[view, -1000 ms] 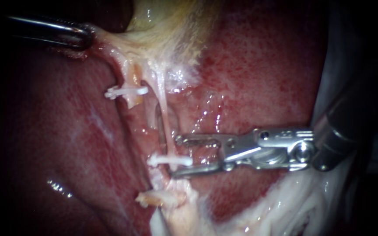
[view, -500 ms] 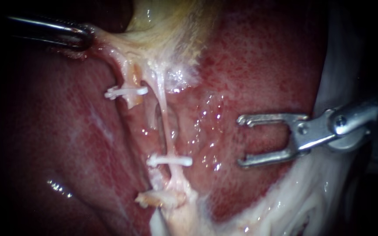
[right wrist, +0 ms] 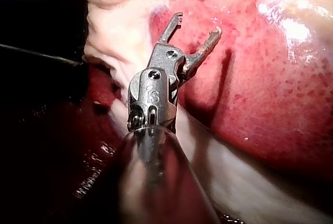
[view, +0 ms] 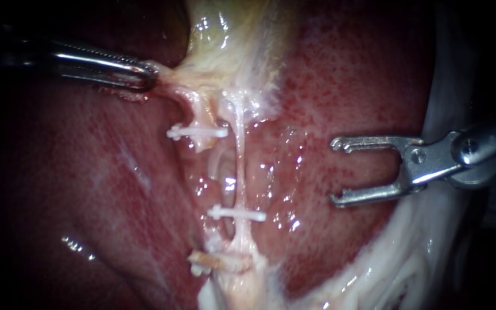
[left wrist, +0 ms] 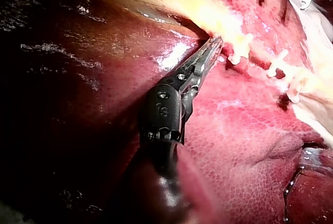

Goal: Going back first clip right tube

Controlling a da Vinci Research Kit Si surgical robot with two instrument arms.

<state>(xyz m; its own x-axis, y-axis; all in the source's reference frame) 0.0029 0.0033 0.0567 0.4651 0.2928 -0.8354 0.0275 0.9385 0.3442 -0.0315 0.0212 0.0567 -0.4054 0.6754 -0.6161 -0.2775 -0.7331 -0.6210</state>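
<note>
The thin pale right tube runs down from the yellowish gallbladder and carries a white clip low on it. A second white clip sits on the shorter tube to its left. My right instrument hangs open and empty over the liver, well to the right of the tube; the right wrist view shows a clear gap at its jaws. My left instrument is shut on tissue at the gallbladder's neck, and in the left wrist view both clips lie just ahead of it.
Red liver surrounds the tubes on both sides. A frayed pale stump lies below the lower clip. White fatty tissue runs along the lower right, under the right instrument's shaft.
My right instrument has let go of the lower clip and drawn back to the right, jaws still open. My left instrument has pulled the gallbladder neck rightward and down, shifting both clips right.
</note>
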